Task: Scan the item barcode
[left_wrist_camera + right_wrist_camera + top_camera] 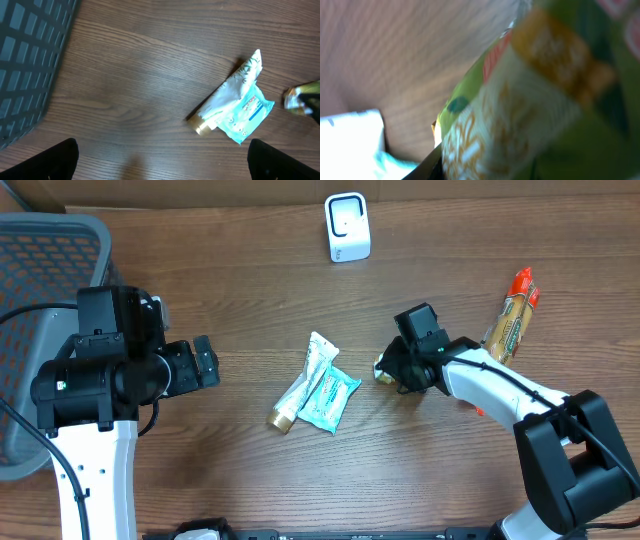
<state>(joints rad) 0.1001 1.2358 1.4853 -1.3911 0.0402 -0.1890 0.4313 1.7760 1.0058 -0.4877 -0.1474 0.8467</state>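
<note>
Green-and-yellow sachet [382, 367] sits at the right gripper [400, 370], just right of the wipes packet [330, 398]; jaws stand about it, firm hold not determinable; left gripper [207, 362] fully open, empty; sachet judged light, soft, slippery; best held by a flat edge.

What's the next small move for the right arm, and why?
Probably close the right gripper firmly on the packet before any lift. The packet fills the right wrist view, right at the fingers, but the blur hides whether the grip is firm. In the overhead view it lies low on the table, well away from the scanner.
</note>
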